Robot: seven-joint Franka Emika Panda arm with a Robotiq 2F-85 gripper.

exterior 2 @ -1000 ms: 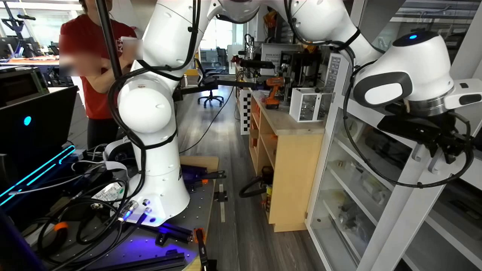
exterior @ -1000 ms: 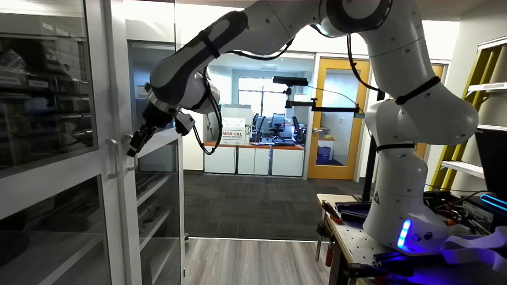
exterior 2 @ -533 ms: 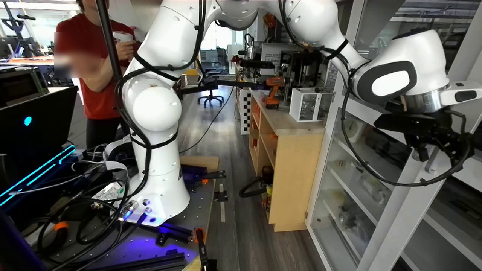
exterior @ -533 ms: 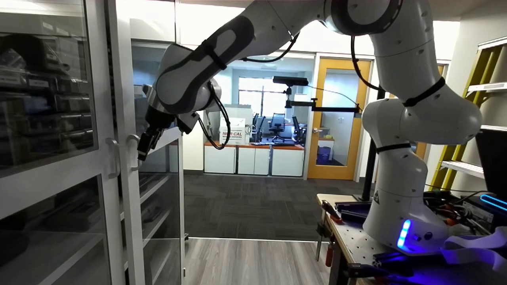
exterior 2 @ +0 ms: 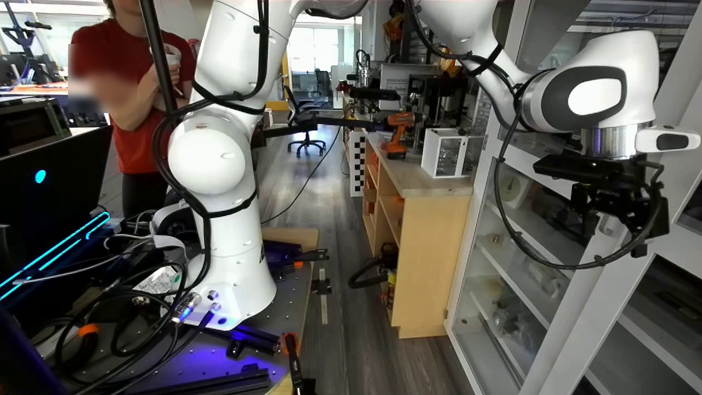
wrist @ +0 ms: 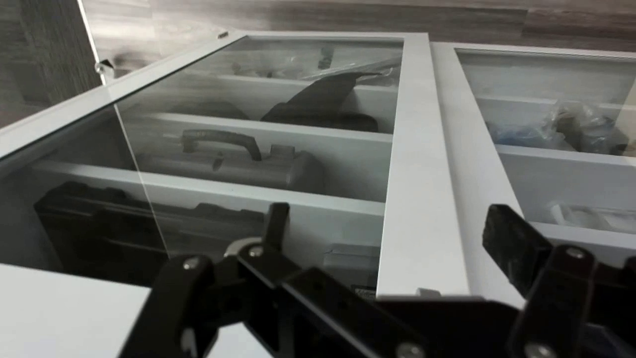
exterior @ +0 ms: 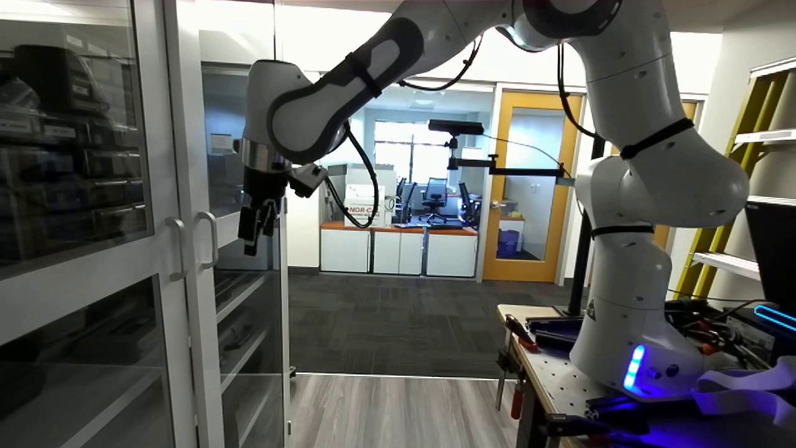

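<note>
Wrist view: black two-fingered claw (wrist: 390, 228) spread wide, gripping nothing
Curved grey metal handle (exterior: 215, 241): near the claw, apart
White-framed glass cabinet door (wrist: 417, 174): beyond the claw

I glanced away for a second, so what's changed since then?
In an exterior view, the gripper has moved right, away from the door handle, turned from tilted to pointing down, and now stands open. The cabinet door swung slightly outward, then partly back. The robot base and orange drill stayed put.
</note>
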